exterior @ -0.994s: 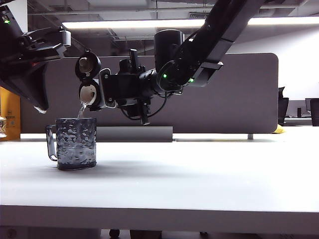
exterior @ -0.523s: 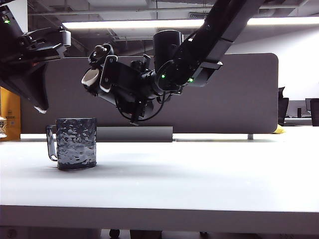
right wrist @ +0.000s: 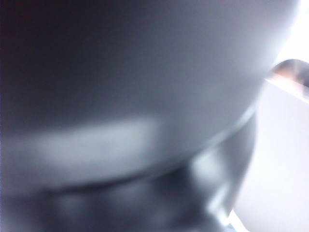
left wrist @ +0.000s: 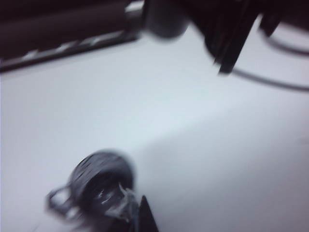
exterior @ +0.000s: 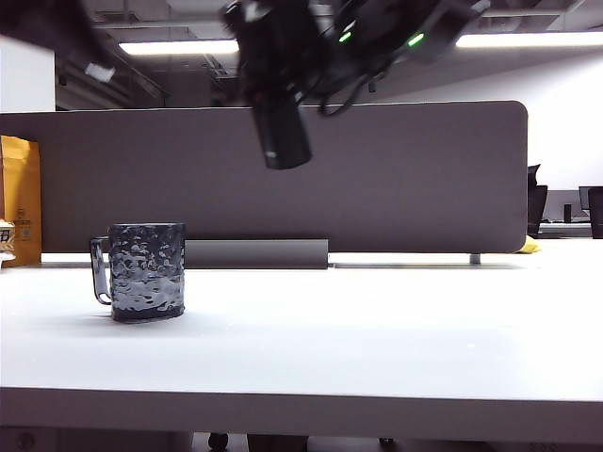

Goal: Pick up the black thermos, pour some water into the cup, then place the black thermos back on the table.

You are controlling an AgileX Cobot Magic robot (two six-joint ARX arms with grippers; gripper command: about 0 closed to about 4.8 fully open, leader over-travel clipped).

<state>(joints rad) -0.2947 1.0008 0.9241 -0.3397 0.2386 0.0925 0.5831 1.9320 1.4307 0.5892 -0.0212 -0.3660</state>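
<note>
The black thermos [exterior: 283, 127] hangs nearly upright high above the table [exterior: 377, 330], base down, up and to the right of the cup. My right gripper [exterior: 271, 33] is shut on its upper part at the frame's top, blurred. In the right wrist view the thermos [right wrist: 135, 87] fills the picture as a dark blur. The cup [exterior: 146, 271], a dark hammered mug with its handle to the left, stands alone on the table. In the blurred left wrist view, the cup [left wrist: 101, 181] lies just beyond my left gripper [left wrist: 144, 220], which holds nothing. The left arm [exterior: 52, 24] is at the top left.
A grey partition panel [exterior: 424, 179] runs across the back of the table, with a low grey bar [exterior: 254, 254] at its foot. A yellow-brown bag [exterior: 19, 198] stands at the far left. The table's thick front edge [exterior: 301, 405] is near the camera.
The thermos has swung from tipped over the cup to upright and risen up and to the right. The water stream has stopped. The left arm has lifted toward the top edge.
</note>
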